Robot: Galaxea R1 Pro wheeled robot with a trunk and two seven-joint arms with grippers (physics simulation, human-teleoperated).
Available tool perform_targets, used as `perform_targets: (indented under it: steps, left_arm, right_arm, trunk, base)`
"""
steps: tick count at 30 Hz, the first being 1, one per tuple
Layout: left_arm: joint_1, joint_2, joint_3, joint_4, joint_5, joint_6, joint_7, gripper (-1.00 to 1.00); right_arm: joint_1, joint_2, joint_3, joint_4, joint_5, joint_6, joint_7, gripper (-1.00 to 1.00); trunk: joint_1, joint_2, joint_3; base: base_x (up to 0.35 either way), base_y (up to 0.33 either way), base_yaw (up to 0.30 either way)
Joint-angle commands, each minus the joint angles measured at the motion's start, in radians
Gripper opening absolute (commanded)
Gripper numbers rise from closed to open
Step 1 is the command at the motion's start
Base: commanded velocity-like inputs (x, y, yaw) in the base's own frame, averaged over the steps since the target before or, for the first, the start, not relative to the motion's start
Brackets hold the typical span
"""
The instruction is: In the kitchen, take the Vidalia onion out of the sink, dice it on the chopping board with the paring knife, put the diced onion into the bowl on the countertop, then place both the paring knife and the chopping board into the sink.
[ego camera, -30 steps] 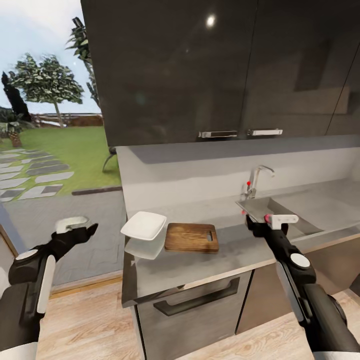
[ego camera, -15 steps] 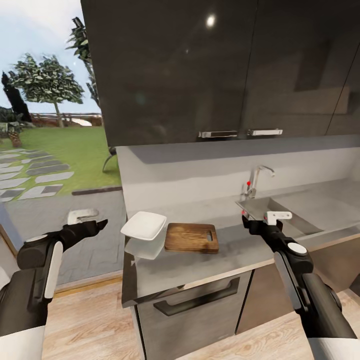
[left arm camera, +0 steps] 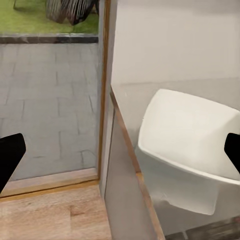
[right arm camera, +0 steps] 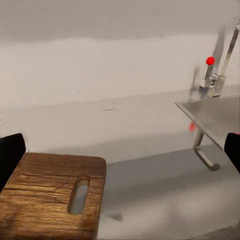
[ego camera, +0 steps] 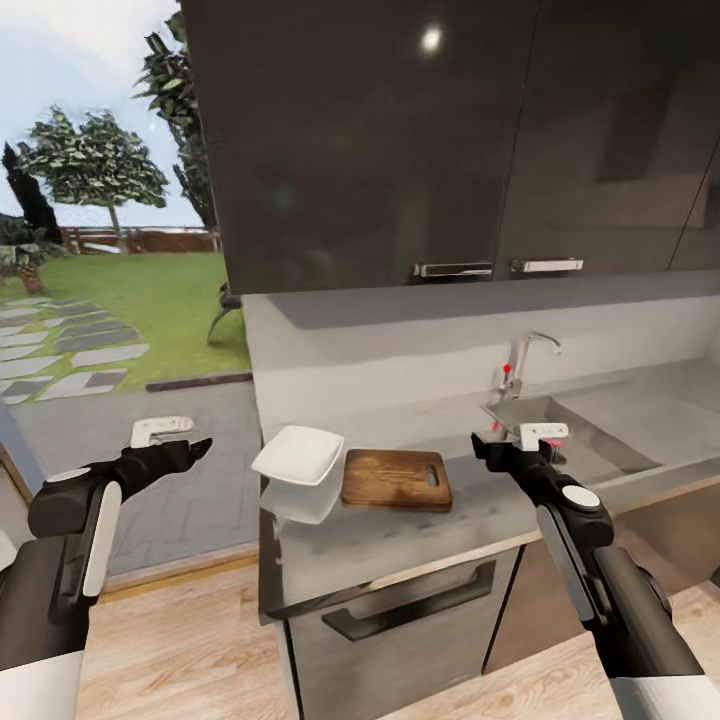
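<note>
Both claws spread: right gripper [ego camera: 487, 447] between steel sink [ego camera: 560, 420] and one grainy brown slotted chopping board [ego camera: 396, 479]; left gripper [ego camera: 190, 447] beyond one squarish white bowl [ego camera: 298, 456].

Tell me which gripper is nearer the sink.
Right. The right gripper hovers over the countertop just beside the sink; the left gripper hangs off the counter's far end, beyond the bowl.

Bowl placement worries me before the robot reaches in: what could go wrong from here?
The bowl sits at the countertop's left end, its side close to the edge; a nudge from the left gripper, which is beside that end, could tip it off. The right gripper, low over the counter between chopping board and sink, could clip the sink's rim.
</note>
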Motion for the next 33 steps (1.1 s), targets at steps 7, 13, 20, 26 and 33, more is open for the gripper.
perform_targets:
  steps: [7, 13, 20, 26, 33]
  left_arm:
    - [-0.001, 0.001, -0.001, 0.0, 0.001, 0.005, -0.008, 1.0]
    - [-0.001, 0.001, -0.012, 0.001, 0.001, 0.006, -0.009, 1.0]
    - [-0.001, 0.0, -0.026, 0.007, 0.001, 0.019, -0.009, 1.0]
    - [-0.002, -0.004, -0.033, 0.016, 0.001, 0.075, -0.009, 1.0]
    - [-0.024, -0.005, -0.035, 0.047, 0.001, 0.117, -0.009, 1.0]
  right_arm:
    - [-0.001, -0.001, 0.034, 0.0, -0.007, 0.005, -0.003, 1.0]
    - [-0.001, -0.001, 0.036, -0.001, -0.006, 0.006, -0.003, 1.0]
    - [-0.001, -0.001, 0.029, 0.0, -0.006, 0.013, -0.008, 1.0]
    - [-0.006, -0.001, 0.026, 0.0, -0.004, 0.056, -0.036, 1.0]
    - [-0.067, -0.001, 0.021, 0.005, -0.005, 0.227, -0.079, 1.0]
  trunk:
    - [0.001, -0.002, -0.002]
    - [0.001, -0.002, -0.002]
    - [0.001, -0.002, -0.002]
    - [0.001, -0.002, -0.002]
    - [0.001, -0.002, -0.002]
  base:
    - [0.007, 0.011, 0.0]
    - [0.001, 0.002, 0.0]
    - [0.0, 0.0, 0.0]
    - [0.0, 0.0, 0.0]
    - [0.0, 0.0, 0.0]
